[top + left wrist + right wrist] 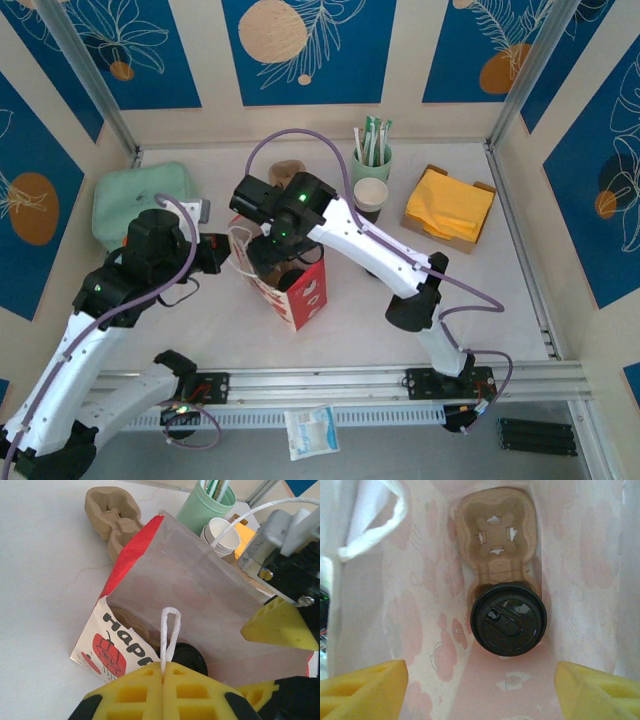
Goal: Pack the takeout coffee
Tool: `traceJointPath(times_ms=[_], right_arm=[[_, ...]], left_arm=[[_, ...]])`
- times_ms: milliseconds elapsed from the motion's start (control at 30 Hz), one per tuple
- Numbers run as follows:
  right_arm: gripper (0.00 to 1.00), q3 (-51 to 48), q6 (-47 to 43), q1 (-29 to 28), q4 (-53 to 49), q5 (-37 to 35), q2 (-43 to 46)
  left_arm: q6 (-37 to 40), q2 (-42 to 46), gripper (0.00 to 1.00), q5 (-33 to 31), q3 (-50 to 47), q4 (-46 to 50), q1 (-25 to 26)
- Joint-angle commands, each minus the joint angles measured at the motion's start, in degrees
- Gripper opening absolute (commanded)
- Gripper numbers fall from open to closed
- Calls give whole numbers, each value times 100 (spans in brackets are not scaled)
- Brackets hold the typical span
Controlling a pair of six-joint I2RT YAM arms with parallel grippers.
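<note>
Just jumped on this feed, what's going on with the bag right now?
The left gripper is shut on the bag handle, holding up one side of the paper bag. The right gripper hangs open at the bag's mouth, holding nothing. Below it, a black lid, apparently on a cup, sits in a cardboard carrier on the bag's floor. A paper cup stands on the table beside the green cup.
</note>
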State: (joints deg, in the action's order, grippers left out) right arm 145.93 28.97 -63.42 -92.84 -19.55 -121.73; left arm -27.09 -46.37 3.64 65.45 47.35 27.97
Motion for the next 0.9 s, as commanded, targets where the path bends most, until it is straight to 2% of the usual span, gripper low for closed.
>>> traceJointPath(times_ms=[0,267,533,867], right_arm=[[77,221,123,-79,-286,-3,88],[76,262,162,-159,-362,-35,196],[75,266,204,-250,-421,-106,303],[75,270,311,-359,-441,-171,516]], left_arm=[[2,14,10,111,234,-25,-34],[11,-8,26,119,350,19,-41],[2,11,37,133,477,79,-40],[29,-4,55,162,762,200,-40]])
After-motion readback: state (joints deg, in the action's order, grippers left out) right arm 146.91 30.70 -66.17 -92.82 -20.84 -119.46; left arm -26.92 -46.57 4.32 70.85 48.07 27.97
